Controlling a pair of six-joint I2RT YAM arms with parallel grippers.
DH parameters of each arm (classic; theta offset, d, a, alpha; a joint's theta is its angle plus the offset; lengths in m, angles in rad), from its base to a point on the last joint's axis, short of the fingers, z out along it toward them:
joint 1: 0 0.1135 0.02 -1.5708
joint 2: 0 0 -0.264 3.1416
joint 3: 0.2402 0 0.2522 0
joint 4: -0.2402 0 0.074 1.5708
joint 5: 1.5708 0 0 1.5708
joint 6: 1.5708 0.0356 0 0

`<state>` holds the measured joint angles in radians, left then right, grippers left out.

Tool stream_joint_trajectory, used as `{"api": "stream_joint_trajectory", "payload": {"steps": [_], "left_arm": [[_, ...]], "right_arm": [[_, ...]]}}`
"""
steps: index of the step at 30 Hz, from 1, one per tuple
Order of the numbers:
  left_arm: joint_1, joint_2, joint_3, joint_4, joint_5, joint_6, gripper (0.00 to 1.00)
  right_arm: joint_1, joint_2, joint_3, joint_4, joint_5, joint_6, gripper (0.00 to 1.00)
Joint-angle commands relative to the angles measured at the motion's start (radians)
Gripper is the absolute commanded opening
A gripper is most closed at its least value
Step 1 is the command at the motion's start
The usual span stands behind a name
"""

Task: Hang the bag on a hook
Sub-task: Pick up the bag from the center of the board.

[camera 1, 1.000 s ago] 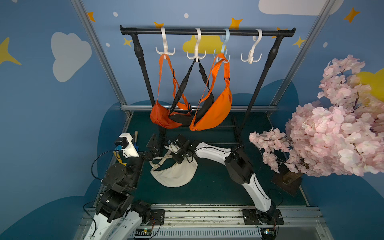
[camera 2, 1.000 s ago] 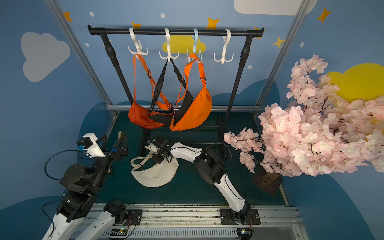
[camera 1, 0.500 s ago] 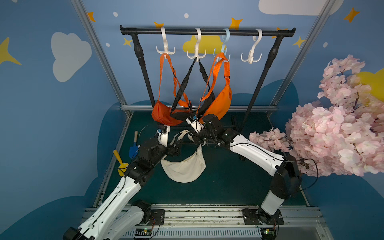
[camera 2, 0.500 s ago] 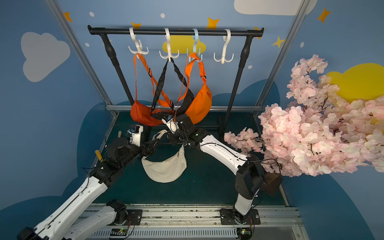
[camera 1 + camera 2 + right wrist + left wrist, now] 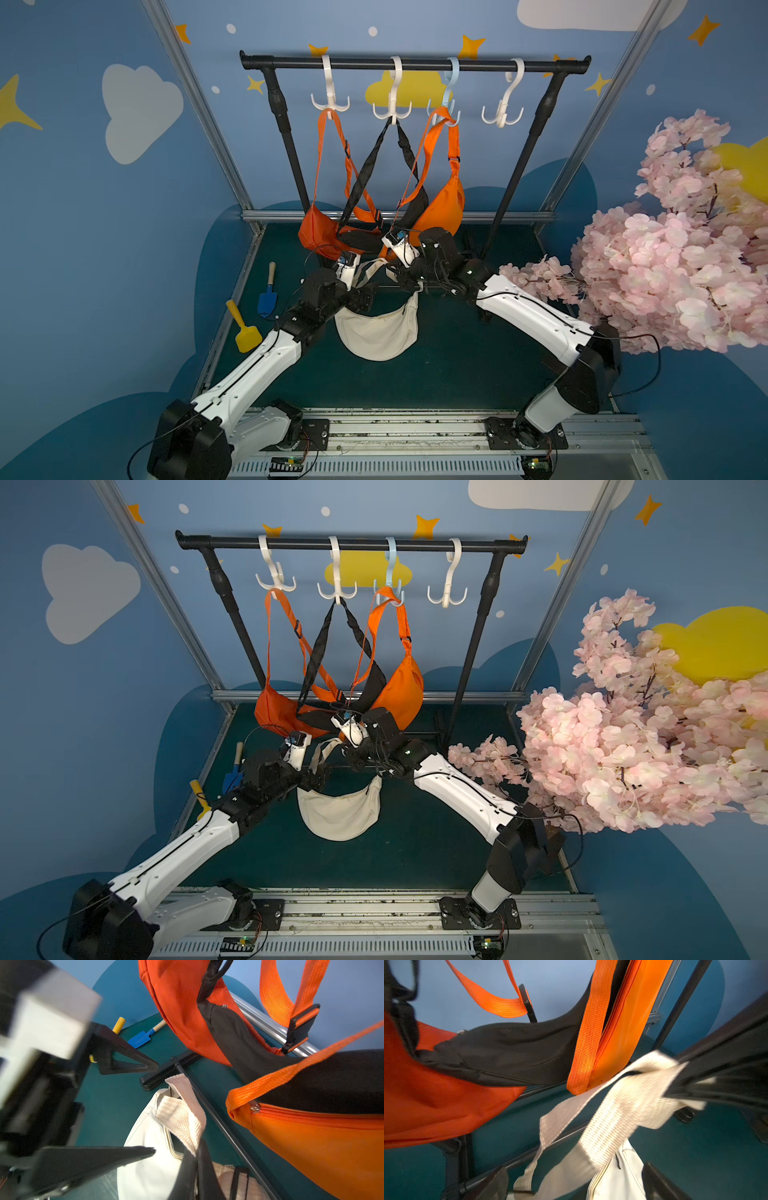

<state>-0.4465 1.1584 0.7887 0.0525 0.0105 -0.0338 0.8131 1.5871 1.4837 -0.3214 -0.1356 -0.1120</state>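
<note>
Cream bag (image 5: 376,332) higher, strap (image 5: 365,270) in right gripper (image 5: 410,283)

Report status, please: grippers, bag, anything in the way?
Right gripper shut on strap; left gripper open nearby. Bag hangs from it, not hooked. Orange bags and black bag crowd just above; end hook free.

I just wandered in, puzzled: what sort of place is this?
Probably a robot test booth dressed up as a child's room: blue cloud-painted walls, a black metal clothes rail carrying plastic hooks, and a pink artificial blossom tree.
</note>
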Motion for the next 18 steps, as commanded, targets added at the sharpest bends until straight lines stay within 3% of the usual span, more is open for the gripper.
{"api": "stream_joint_trajectory", "payload": {"steps": [1, 4, 7, 8, 10, 11, 12, 18], "left_arm": [[-0.005, 0.068, 0.087, 0.047, -0.042, 0.073, 1.00], [-0.003, 0.150, 0.165, 0.043, -0.119, 0.102, 0.97], [0.003, 0.214, 0.247, 0.028, -0.124, 0.132, 0.78], [0.003, 0.228, 0.277, 0.005, -0.112, 0.145, 0.69], [0.003, 0.250, 0.343, -0.042, -0.078, 0.152, 0.28], [0.002, 0.255, 0.368, -0.052, -0.058, 0.146, 0.14], [0.000, 0.256, 0.385, -0.053, -0.029, 0.146, 0.07], [-0.091, 0.217, 0.491, -0.104, 0.051, 0.152, 0.04]], "right_arm": [[-0.002, -0.066, -0.013, -0.031, -0.019, -0.020, 0.00], [-0.002, -0.110, -0.033, -0.048, -0.011, -0.022, 0.00], [-0.008, -0.166, -0.066, -0.056, 0.019, -0.019, 0.00], [-0.012, -0.182, -0.072, -0.060, 0.027, -0.016, 0.00], [-0.024, -0.217, -0.084, -0.073, 0.054, -0.006, 0.00], [-0.031, -0.234, -0.086, -0.082, 0.076, 0.000, 0.00], [-0.041, -0.256, -0.079, -0.104, 0.115, 0.017, 0.00], [-0.078, -0.384, -0.052, -0.134, 0.285, 0.042, 0.00]]}}
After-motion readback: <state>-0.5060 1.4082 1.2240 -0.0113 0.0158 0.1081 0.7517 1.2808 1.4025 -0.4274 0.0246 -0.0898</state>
